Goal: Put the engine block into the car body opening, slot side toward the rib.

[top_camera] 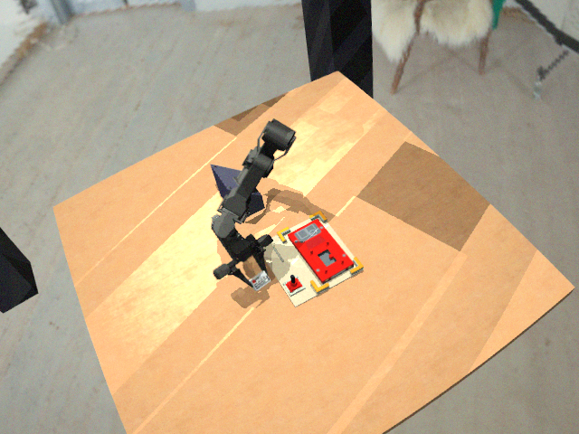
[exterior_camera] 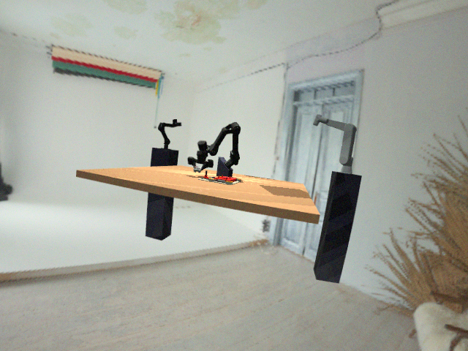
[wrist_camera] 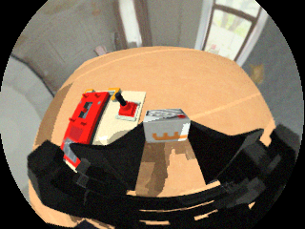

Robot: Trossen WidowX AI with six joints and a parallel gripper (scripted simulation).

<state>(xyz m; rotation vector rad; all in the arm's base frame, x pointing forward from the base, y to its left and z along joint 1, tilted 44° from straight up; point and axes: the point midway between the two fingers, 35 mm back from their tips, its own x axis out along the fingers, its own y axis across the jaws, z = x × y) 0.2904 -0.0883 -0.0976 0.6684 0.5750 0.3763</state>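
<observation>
The engine block (top_camera: 260, 280) (exterior_camera: 197, 169) (wrist_camera: 167, 128) is a small light-grey block with a detailed top, a red spot and orange marks on the side facing the wrist camera. My gripper (top_camera: 260, 281) (wrist_camera: 164, 122) is shut on it, one finger at each side, and holds it above the table, left of the base plate in the top view. The red car body (top_camera: 334, 272) (exterior_camera: 225, 178) (wrist_camera: 82, 130) lies flat on the cream base plate (top_camera: 298, 299) (wrist_camera: 138, 96). Its grey opening (top_camera: 324, 258) (wrist_camera: 86, 111) is empty. I cannot tell which side the slot is on.
A red holder with an upright black stick (top_camera: 293, 281) (wrist_camera: 126, 108) stands on the plate between the block and the car body. Yellow corner brackets (top_camera: 357, 267) (wrist_camera: 114, 92) surround the car body. A dark blue angular mount (top_camera: 224, 176) (exterior_camera: 223, 166) stands behind at the arm's base.
</observation>
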